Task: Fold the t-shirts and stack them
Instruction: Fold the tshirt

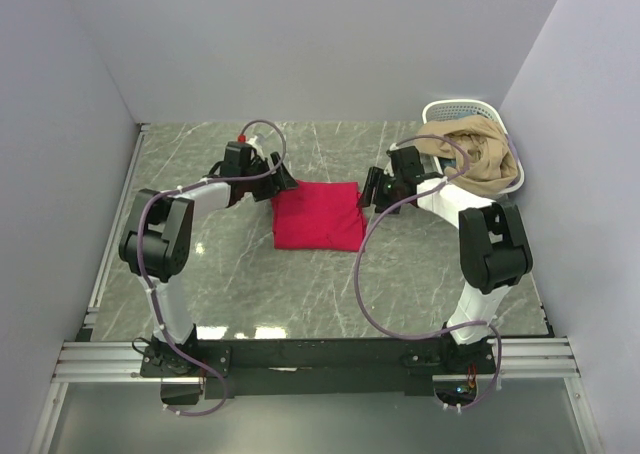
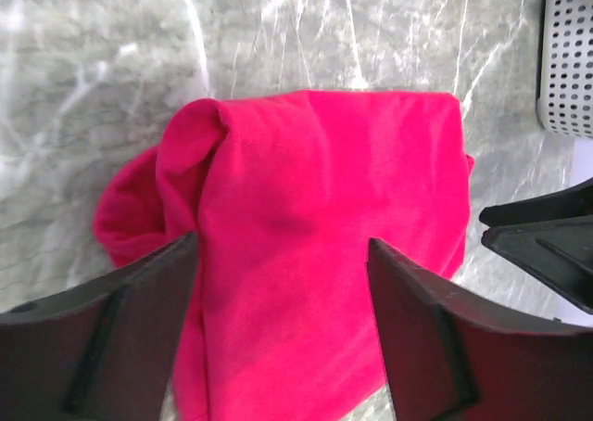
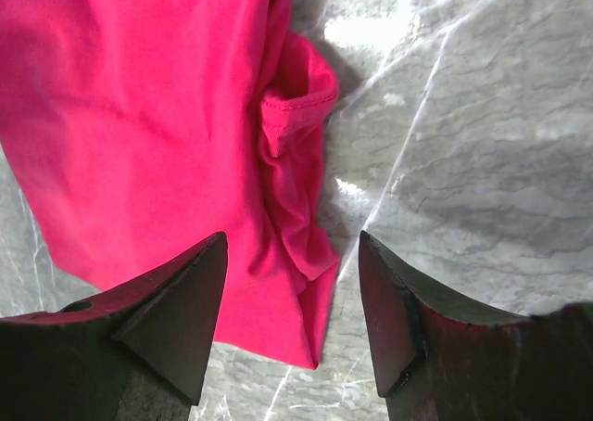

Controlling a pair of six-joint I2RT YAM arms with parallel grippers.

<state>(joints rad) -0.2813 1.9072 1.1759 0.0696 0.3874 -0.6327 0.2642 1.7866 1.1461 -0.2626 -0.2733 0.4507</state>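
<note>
Now, red t-shirt (image 1: 318,217): folded near-square at mid table (image 1: 200,264), between both claws.
Left gripper (image 1: 283,182): jaws apart, over the shirt's far-left corner.
Right gripper (image 1: 372,189): jaws apart, straddling the shirt's right edge.
Loose sleeve (image 3: 296,96): bulges out rightward; the right arm looks better placed to tuck it.
Basket (image 1: 450,107): far right, holding tan cloth (image 1: 478,154).

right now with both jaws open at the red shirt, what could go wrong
1. A sleeve pokes loose from the folded red t-shirt by the right jaws. Pinching there might catch only that flap and drag the fold open.
2. The opposite bunched edge sits by the left jaws, which may lift only some layers.
3. The right jaws show in the left wrist view, close by, so the arms could bump.
</note>
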